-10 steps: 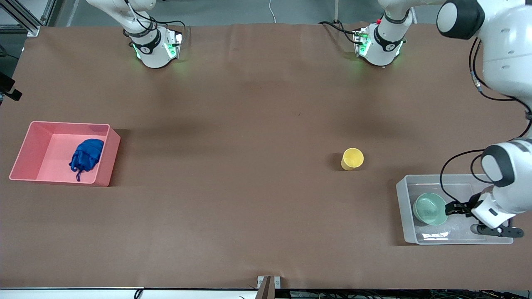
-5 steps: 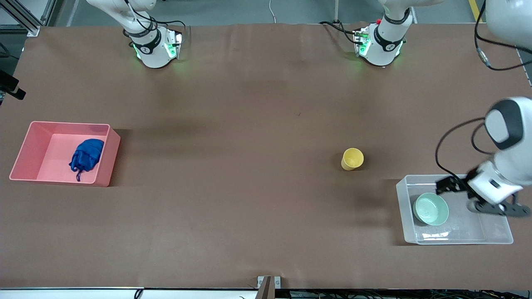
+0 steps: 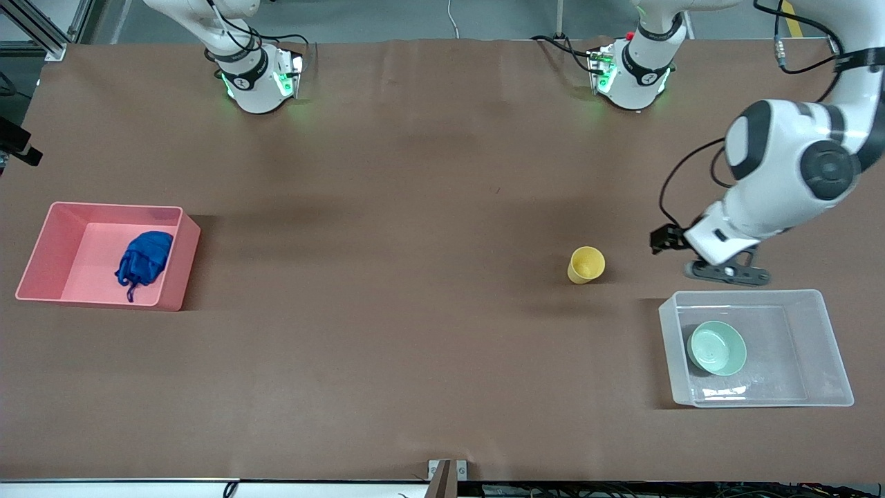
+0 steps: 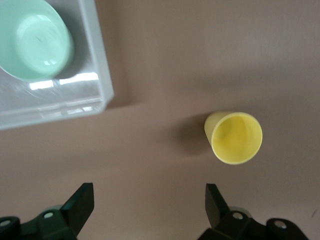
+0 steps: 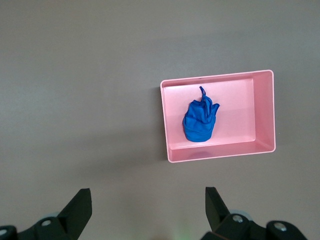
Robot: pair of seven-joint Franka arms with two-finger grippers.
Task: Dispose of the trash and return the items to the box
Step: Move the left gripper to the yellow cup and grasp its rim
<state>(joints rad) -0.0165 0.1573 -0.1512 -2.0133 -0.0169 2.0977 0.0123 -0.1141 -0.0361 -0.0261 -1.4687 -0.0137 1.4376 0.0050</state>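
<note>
The yellow cup (image 3: 586, 264) stands upright on the brown table, toward the left arm's end; it also shows in the left wrist view (image 4: 235, 137). The mint-green bowl (image 3: 717, 348) lies in the clear plastic box (image 3: 747, 293), nearer the front camera than the cup; bowl (image 4: 32, 42) and box (image 4: 95, 65) also show in the left wrist view. My left gripper (image 3: 662, 240) is open and empty over bare table between cup and box (image 4: 149, 192). The deep-blue wad (image 3: 144, 257) lies in the pink bin (image 3: 55, 242). My right gripper (image 5: 148, 192) is open and empty, high over the table.
The pink bin (image 5: 260, 115) with the wad (image 5: 200, 120) sits at the right arm's end of the table. Both arm bases stand along the table edge farthest from the front camera. The right arm's hand is mostly out of the front view.
My left gripper has risen out of the box, away from the bowl, and moved over the table toward the cup. The bowl stays in the box.
</note>
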